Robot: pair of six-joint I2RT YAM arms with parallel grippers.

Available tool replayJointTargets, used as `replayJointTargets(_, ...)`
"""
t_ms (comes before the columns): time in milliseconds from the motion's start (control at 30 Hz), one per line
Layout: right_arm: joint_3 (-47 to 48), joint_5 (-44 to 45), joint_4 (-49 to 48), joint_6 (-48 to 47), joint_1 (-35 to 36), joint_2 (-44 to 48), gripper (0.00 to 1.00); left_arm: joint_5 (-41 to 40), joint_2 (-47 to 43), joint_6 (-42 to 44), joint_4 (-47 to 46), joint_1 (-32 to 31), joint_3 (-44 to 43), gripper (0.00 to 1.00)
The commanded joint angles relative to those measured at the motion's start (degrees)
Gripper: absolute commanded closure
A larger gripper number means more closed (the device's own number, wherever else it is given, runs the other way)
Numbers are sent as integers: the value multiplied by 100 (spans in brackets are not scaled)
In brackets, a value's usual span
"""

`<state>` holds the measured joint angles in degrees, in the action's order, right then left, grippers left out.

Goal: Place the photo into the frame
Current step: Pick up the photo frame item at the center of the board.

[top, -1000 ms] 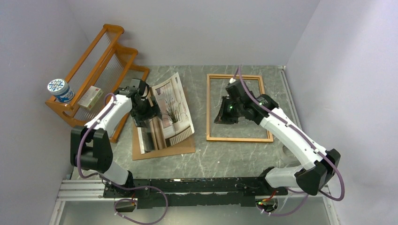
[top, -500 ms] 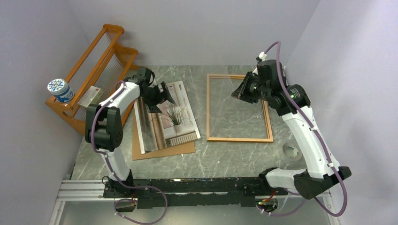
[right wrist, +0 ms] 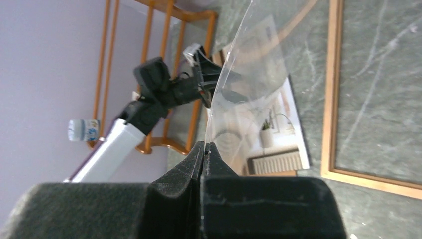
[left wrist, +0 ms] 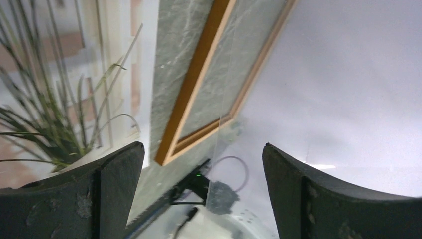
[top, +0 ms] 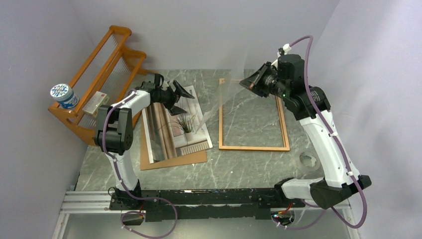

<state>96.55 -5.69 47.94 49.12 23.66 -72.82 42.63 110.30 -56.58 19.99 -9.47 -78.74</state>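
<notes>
From above, the photo (top: 181,127) is lying face up on a brown backing board (top: 171,160), just left of the frame (top: 254,147), which is lying flat on the table (top: 239,172). The left gripper (top: 179,94) is hovering over the photo's far end, jaws spread wide and empty. The right gripper (top: 247,82) is pinching a clear sheet (top: 226,99), which is hanging tilted over the frame's left rail, between photo and frame. An orange rack (top: 107,59) at the far left is carrying a tin (top: 63,95) and a small box (top: 96,103).

In the left wrist view, the fingers (left wrist: 112,191) are standing well apart, and the sheet's edge is crossing in front of the frame.

In the right wrist view, the fingers (right wrist: 174,189) are pressing together on the sheet's edge, and the sheet is partly veiling the left arm and the photo.
</notes>
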Motion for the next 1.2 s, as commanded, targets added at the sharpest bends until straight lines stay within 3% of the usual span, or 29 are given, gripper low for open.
replayJointTargets(0, 418, -247, -1009, 516, -22, -140, 100, 699, 95, -1503, -1151, 8, 183, 6)
replayJointTargets(200, 331, -395, -1392, 834, -26, -220, 100, 1145, 198, -2959, -1731, -18, 445, 6)
replayJointTargets(500, 110, -568, -2081, 1205, -36, -166, 100, 1271, 196, -4488, -2622, -285, 982, 6)
replayJointTargets(667, -118, -842, -2341, 1393, -49, -113, 100, 1011, 178, -6559, -5147, -524, 1671, 6)
replayJointTargets(1000, -367, -807, -2162, 1470, -59, 137, 100, 5, -38, -7822, -6311, -828, 2182, 24)
replayJointTargets(1167, -435, -741, -2083, 1485, -71, 263, 100, -211, -118, -7905, -6544, -825, 2349, 52)
